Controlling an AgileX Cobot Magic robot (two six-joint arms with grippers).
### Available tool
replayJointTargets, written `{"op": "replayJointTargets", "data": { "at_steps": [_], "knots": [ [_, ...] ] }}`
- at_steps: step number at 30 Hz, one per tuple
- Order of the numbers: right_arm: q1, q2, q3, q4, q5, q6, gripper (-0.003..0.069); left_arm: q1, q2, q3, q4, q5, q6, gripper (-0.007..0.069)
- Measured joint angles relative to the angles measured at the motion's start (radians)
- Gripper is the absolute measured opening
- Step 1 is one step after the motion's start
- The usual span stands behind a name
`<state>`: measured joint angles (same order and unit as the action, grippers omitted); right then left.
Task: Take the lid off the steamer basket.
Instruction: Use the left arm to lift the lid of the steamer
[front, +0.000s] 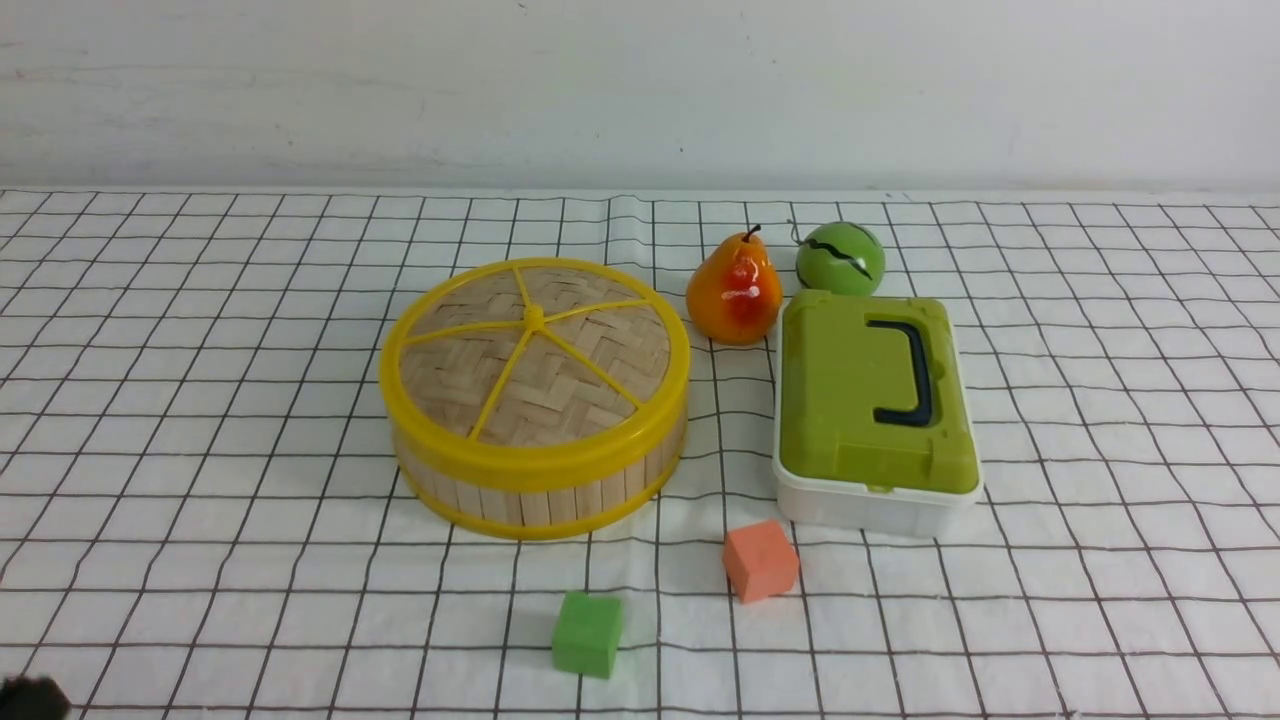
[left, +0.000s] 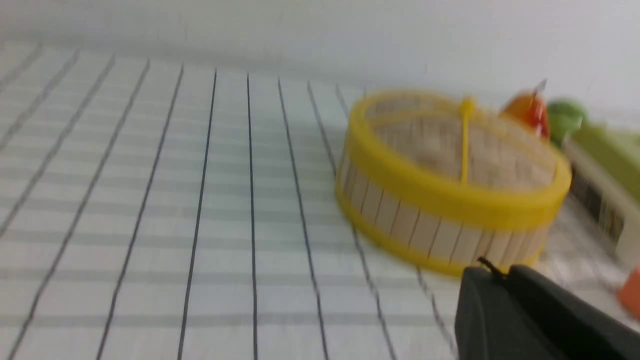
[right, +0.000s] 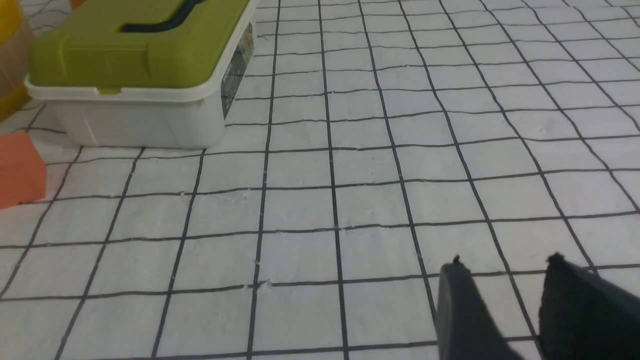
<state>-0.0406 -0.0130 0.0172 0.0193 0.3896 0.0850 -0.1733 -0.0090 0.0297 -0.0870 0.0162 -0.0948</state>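
Note:
The steamer basket (front: 540, 497), a round tub with wood slat walls and yellow rims, stands left of the table's middle. The woven lid (front: 535, 350) with yellow spokes sits on top of it. In the blurred left wrist view the basket (left: 425, 230) and lid (left: 465, 145) lie ahead of my left gripper (left: 500, 273), which is shut, empty and short of the basket's near wall. Only a dark bit of the left arm (front: 30, 697) shows at the front view's bottom left corner. My right gripper (right: 505, 264) is open and empty over bare cloth, out of the front view.
A white box with a green lid (front: 875, 400) stands right of the basket. A pear (front: 735, 290) and a green ball (front: 840, 257) are behind it. An orange cube (front: 760, 560) and a green cube (front: 587, 633) lie in front. The checked cloth (front: 200, 400) covers the table.

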Motion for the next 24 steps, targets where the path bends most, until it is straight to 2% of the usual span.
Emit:
{"op": "replayJointTargets", "data": {
  "at_steps": [3, 8, 13, 15, 18, 19, 21, 24],
  "knots": [
    [0.0, 0.0, 0.0, 0.0, 0.0, 0.0, 0.0239, 0.0, 0.0, 0.0, -0.002, -0.175, 0.0, 0.0048],
    [0.0, 0.0, 0.0, 0.0, 0.0, 0.0, 0.0239, 0.0, 0.0, 0.0, -0.004, -0.36, -0.012, 0.0051],
    [0.0, 0.0, 0.0, 0.0, 0.0, 0.0, 0.0239, 0.0, 0.0, 0.0, -0.028, -0.4, -0.105, 0.0054],
    [0.0, 0.0, 0.0, 0.0, 0.0, 0.0, 0.0239, 0.0, 0.0, 0.0, -0.067, -0.401, -0.188, 0.0052],
    [0.0, 0.0, 0.0, 0.0, 0.0, 0.0, 0.0239, 0.0, 0.0, -0.062, -0.106, -0.301, -0.232, 0.0001],
    [0.0, 0.0, 0.0, 0.0, 0.0, 0.0, 0.0239, 0.0, 0.001, -0.123, -0.109, -0.222, -0.229, -0.0013],
    [0.0, 0.0, 0.0, 0.0, 0.0, 0.0, 0.0239, 0.0, 0.013, -0.2, -0.11, -0.136, -0.218, -0.0013],
    [0.0, 0.0, 0.0, 0.0, 0.0, 0.0, 0.0239, 0.0, 0.134, -0.434, -0.098, 0.104, -0.168, -0.0013]
  ]
}}
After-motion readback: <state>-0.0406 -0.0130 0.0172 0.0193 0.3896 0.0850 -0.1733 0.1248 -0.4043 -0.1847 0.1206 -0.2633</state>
